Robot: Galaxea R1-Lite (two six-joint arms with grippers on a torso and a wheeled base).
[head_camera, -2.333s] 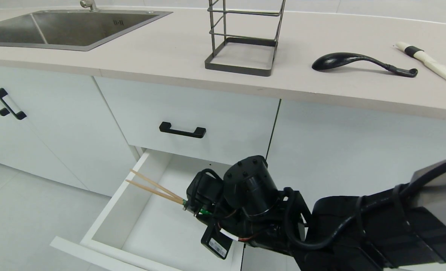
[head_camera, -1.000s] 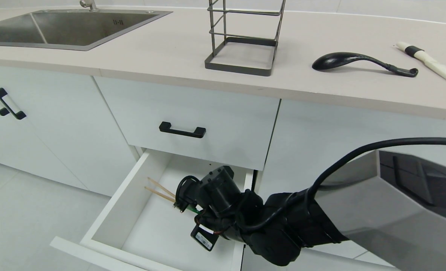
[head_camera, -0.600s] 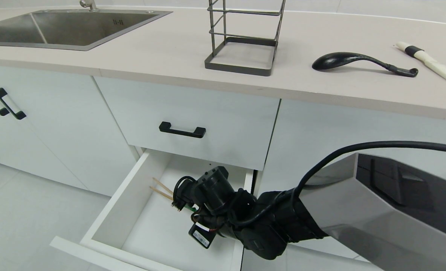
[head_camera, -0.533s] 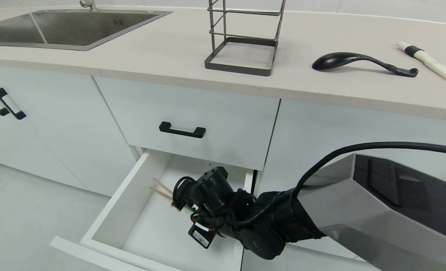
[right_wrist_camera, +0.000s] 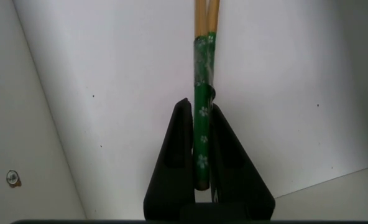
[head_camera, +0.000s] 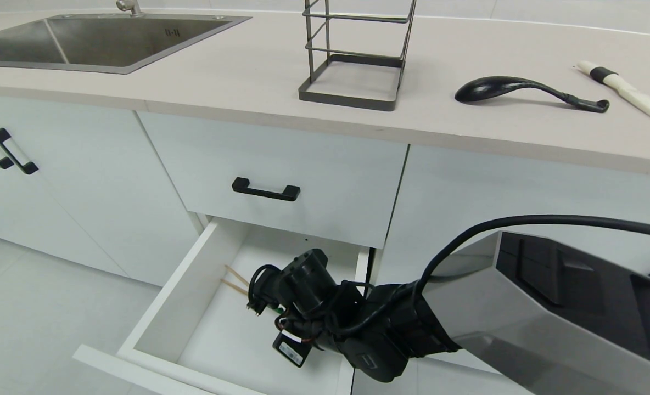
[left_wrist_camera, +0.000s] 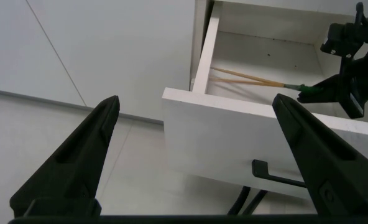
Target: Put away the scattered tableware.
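A pair of wooden chopsticks [head_camera: 233, 277] with green flowered ends [right_wrist_camera: 202, 68] is held low inside the open white drawer [head_camera: 155, 307], pointing toward its left wall. My right gripper [head_camera: 258, 303] is shut on their green ends [right_wrist_camera: 201, 107], just above the drawer floor. In the left wrist view the chopsticks [left_wrist_camera: 246, 78] and the right gripper [left_wrist_camera: 340, 87] show inside the drawer behind its front panel [left_wrist_camera: 234, 143]. My left gripper [left_wrist_camera: 196, 102] hangs open in front of the drawer, holding nothing. A black ladle [head_camera: 522, 88] and a white-handled utensil [head_camera: 632, 96] lie on the counter at the right.
A dark wire rack [head_camera: 352, 60] stands mid-counter and a steel sink [head_camera: 83, 38] is at the far left. A shut drawer with a black handle [head_camera: 265, 192] sits right above the open one. Cabinet doors with black handles [head_camera: 4, 151] are on the left.
My right arm has carried the chopsticks lower and deeper into the drawer; less of them shows past the gripper. The ladle and white utensil have not moved.
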